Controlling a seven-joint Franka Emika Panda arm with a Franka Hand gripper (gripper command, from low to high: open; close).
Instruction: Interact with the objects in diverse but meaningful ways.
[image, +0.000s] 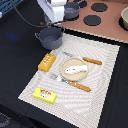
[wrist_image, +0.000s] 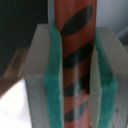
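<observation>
On dark table (image: 15, 55), striped placemat (image: 102, 62), tan plate (image: 75, 75)

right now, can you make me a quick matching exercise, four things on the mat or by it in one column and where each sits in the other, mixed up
Things:
1. white fish
2. yellow block
3. grey pot
4. bread loaf

Places:
A. off the mat, by its far corner
B. on the tan plate
C. near corner of the mat
D. on the mat, to the exterior view's left of the plate

Pairs: 1-B, 2-C, 3-A, 4-D
</observation>
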